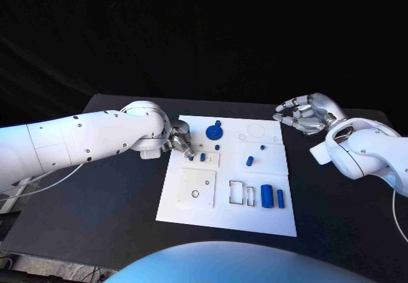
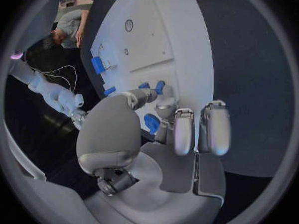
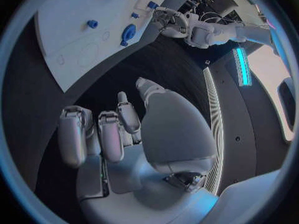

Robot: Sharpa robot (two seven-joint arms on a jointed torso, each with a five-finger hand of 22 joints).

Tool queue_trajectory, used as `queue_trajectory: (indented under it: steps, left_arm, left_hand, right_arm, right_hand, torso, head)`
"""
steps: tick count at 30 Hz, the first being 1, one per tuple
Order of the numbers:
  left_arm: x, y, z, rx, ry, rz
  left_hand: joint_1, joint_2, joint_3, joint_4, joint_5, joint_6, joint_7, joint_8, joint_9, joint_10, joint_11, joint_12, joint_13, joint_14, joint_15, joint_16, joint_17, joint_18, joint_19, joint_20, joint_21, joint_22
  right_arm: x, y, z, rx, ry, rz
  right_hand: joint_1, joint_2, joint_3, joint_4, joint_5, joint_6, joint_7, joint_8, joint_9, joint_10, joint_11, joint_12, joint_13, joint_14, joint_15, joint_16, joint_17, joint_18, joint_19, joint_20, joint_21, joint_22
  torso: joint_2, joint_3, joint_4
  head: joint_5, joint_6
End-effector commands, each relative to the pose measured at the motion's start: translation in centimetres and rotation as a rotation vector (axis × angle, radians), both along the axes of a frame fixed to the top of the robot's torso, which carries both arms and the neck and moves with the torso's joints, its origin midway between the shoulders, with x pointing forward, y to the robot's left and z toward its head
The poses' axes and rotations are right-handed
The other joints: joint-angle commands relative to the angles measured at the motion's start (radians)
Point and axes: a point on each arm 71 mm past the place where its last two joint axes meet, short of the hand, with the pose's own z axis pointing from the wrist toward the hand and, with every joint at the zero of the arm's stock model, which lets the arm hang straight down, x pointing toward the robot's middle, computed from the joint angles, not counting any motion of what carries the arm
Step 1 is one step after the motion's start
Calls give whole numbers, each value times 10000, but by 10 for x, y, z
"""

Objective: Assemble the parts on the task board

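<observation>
The white task board [image 1: 191, 209] lies mid-table. My left hand [image 1: 178, 143] is at its left edge, thumb and one finger reaching down towards two small blue pegs [image 1: 202, 157] on a small square plate; the fingertips [image 2: 163, 95] are above those pegs [image 2: 159, 87], and neither one is pinched. A round blue part [image 1: 214, 131] sits just beyond the hand. More small blue pieces [image 1: 250, 160] and two blue cylinders [image 1: 267, 196] lie further right. My right hand [image 1: 304, 115] hovers off the board's far right corner, fingers curled in, with nothing in it.
Near the board's front are a square plate with a hole [image 1: 196, 188] and two rectangular slots [image 1: 236, 193]. An outlined circle [image 1: 253, 131] marks the far right of the board. Black table [image 1: 94, 212] surrounds the board on every side.
</observation>
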Motion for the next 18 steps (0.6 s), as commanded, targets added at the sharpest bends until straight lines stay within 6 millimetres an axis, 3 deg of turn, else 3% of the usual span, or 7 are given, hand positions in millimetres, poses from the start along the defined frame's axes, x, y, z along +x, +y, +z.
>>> queue_trajectory:
  steps: [1,11,14,18]
  left_arm:
    - [-4,-4,-5,102,323,-293]
    - [-3,-2,-6,208,352,-290]
    - [-3,-1,-6,212,348,-260]
    - [-2,1,-6,198,340,-191]
  left_hand:
    - [52,-1,1708,-1643,48,68,-51,38,6,57,-10,52,-22,752,-45,37,1502,-166,46,-40,51,622]
    - [-286,-68,1277,-1390,-45,-42,-66,-127,47,42,-6,-58,-148,733,-39,6,1437,-165,24,-35,22,604]
    - [-523,-81,750,-1115,-107,-44,-127,-192,90,54,-40,-67,-142,726,-56,-8,1407,-163,18,-39,-2,594]
    - [-1139,-135,-197,-285,-159,110,-134,-422,48,13,-39,-60,-109,720,-57,-20,1380,-162,19,-49,-39,575]
  right_arm:
    - [-1,1,0,-63,-46,168]
    - [-1,0,0,-62,-69,141]
    - [-1,0,0,-61,-75,137]
    - [-1,0,0,-59,-84,135]
  right_hand:
    - [-75,6,-19,56,6,-66,-16,57,-9,-38,-5,-25,-10,692,-39,-63,1227,117,173,-49,-58,1541]
    - [-67,2,-23,58,7,-73,-18,68,-12,-55,-6,-38,-31,688,-41,-74,1205,122,164,-52,-82,1526]
    - [-67,2,-23,58,7,-73,-18,68,-12,-55,-6,-38,-31,688,-41,-74,1205,122,164,-52,-82,1526]
    - [-71,-1,-27,62,6,-78,-17,69,-13,-69,-6,-49,-46,689,-42,-73,1209,121,166,-53,-81,1528]
  torso:
    - [1,1,-2]
    - [-2,-4,5]
    - [0,-5,6]
    - [-2,-6,6]
  head:
    - [0,1]
    - [-21,1]
    - [-24,1]
    - [-21,1]
